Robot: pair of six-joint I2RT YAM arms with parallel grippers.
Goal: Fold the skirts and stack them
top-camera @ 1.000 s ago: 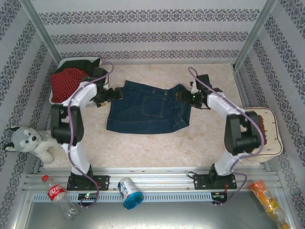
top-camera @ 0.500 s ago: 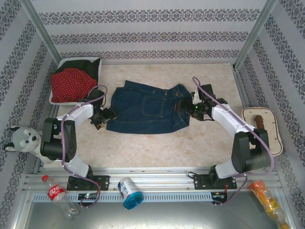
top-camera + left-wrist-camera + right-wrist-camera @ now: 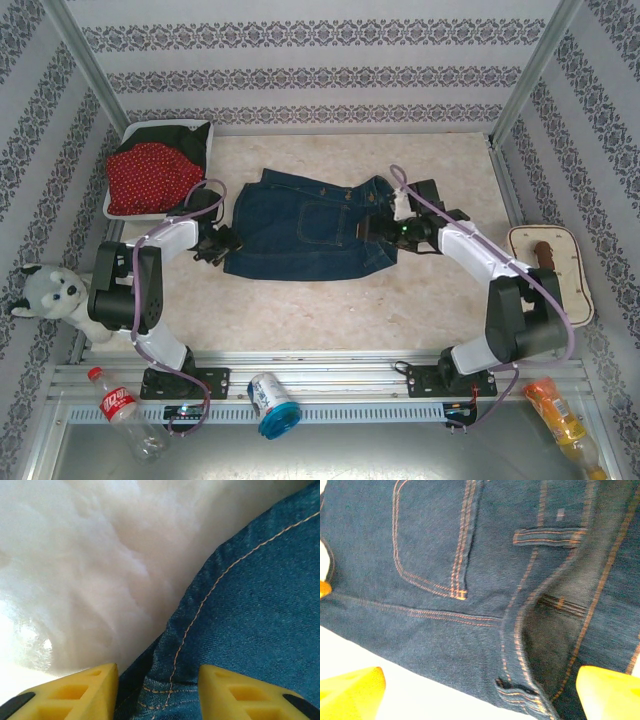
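Note:
A dark blue denim skirt (image 3: 305, 225) lies spread flat mid-table, pocket up. My left gripper (image 3: 222, 243) sits low at its near-left corner. In the left wrist view it (image 3: 159, 700) is open, and the stitched denim hem (image 3: 190, 645) lies between the yellow fingers (image 3: 80, 692). My right gripper (image 3: 383, 228) is at the skirt's right edge. In the right wrist view it (image 3: 480, 695) is open wide over the waistband (image 3: 520, 630), near a belt loop and the pocket (image 3: 430, 540). The red polka-dot skirt (image 3: 148, 175) and a black one (image 3: 192, 135) lie piled at the back left. A second denim skirt is out of view.
The red and black skirts rest in a white tray (image 3: 112, 208) at the back left corner. A white basket (image 3: 558, 275) holding a brown object hangs off the table's right edge. A plush husky (image 3: 60, 295) sits at the left edge. Patterned walls enclose the table.
My left gripper has dropped from the skirt's far-left corner to its near-left corner. My right gripper has shifted nearer and slightly left onto the waistband. The skirt has not moved.

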